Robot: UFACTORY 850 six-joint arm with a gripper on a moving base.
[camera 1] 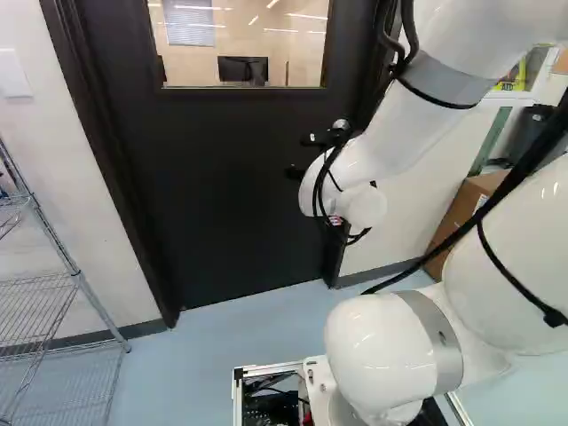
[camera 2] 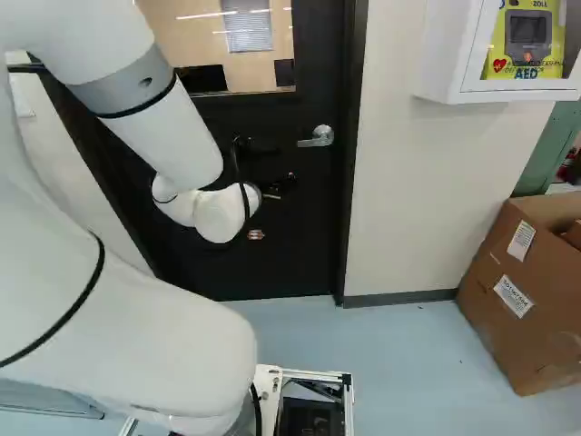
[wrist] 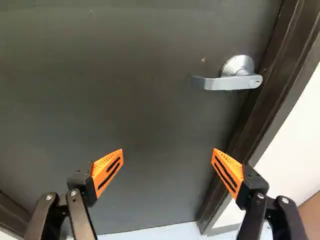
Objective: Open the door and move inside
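Door handle (wrist: 227, 83), one: lever level, ahead, offset toward door frame (wrist: 270, 112). End effector (wrist: 168, 155), one: spread open, empty, lower.

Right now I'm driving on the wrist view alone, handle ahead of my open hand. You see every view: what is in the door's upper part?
Observer: A glass window.

Operator: On the handle side, what hangs on the wall?

Observer: A white cabinet with a yellow device inside, in the right base view.

Operator: And past the door's other side?

Observer: A wire rack, at the left of the left base view.
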